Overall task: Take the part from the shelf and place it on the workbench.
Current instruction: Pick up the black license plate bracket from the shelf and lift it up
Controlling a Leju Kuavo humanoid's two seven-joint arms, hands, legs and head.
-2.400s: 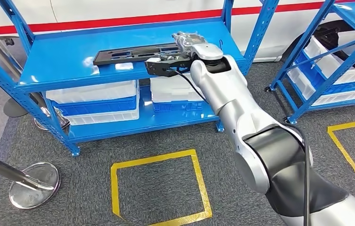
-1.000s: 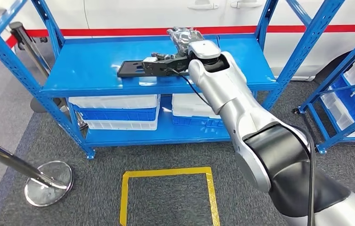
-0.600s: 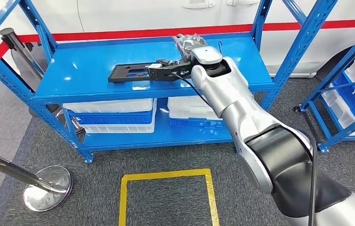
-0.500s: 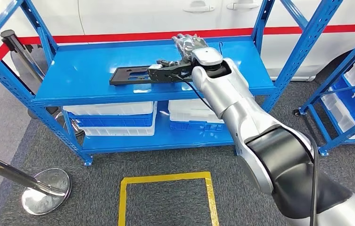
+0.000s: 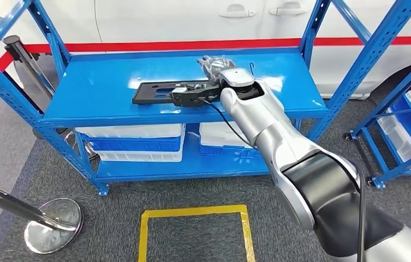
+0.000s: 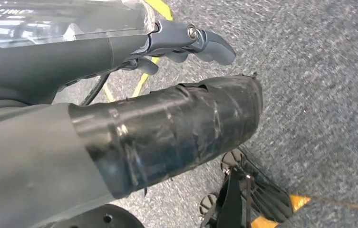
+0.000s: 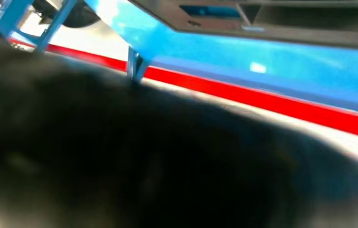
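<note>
Head view first: the right arm reaches out over the top level of the blue shelf (image 5: 99, 93), and the right hand (image 5: 214, 66) sits at the near end of the part (image 5: 156, 91), a flat black plate with cut-outs lying on that blue surface. The hand is a dark cluster right at the part's end, touching or overlapping it, but whether the fingers are clamped on the plate or just resting beside it I cannot tell from here. A black bracket with a cable juts from the wrist across the part's end. Below, white and blue bins (image 5: 132, 139) fill the lower level. Behind the shelf stands a white car (image 5: 192, 22) with a red stripe. On the grey carpet, a yellow taped square (image 5: 195, 213) lies in front, and a chrome stanchion base (image 5: 53, 232) sits off to the left.

Left wrist view now: the left hand (image 6: 186, 45) hangs over grey carpet, its grey fingers stretched out open with nothing in them, a thick tape-wrapped thumb alongside.

Right wrist view: a dark blur covers much of the picture, so the fingers can't be read here. Past it, the part (image 7: 272, 19) shows as a grey slab with openings lying on the blue shelf (image 7: 262, 57), the car's red stripe beyond.
</note>
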